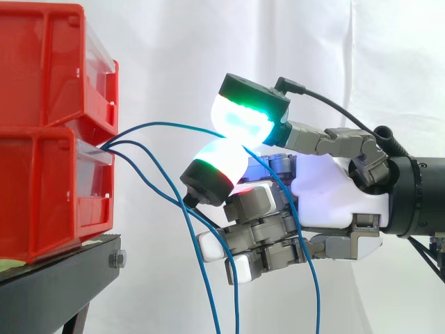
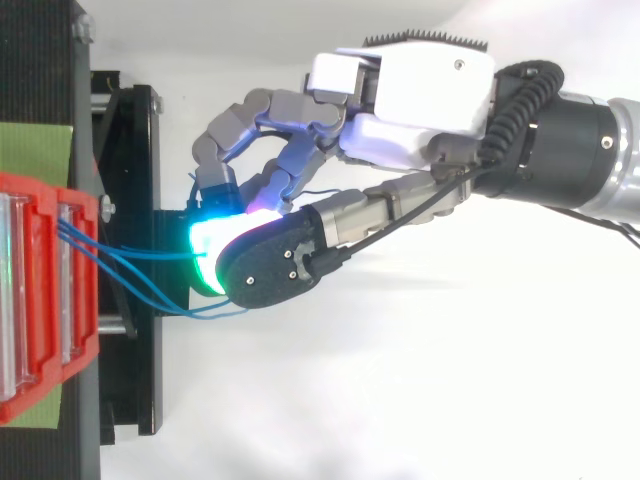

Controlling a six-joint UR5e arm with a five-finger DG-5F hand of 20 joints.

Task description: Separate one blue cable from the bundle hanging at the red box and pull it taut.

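Cable (image 1: pixel 167 125) is running leftward from the hand (image 1: pixel 327 188) to the box (image 1: pixel 49 104), slightly bowed. Pads (image 1: pixel 243 118) are pinching it.

The hand (image 1: pixel 327 195) is held level from the right; a blue cable (image 1: pixel 167 126) is pinched between two glowing pads (image 1: pixel 240 118), the other fingers curled.

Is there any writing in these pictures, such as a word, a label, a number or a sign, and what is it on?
None: no text can be read in either view.
The red bins, the black stand, the robot hand and the blue cable it pinches bear no legible word, number or sign.
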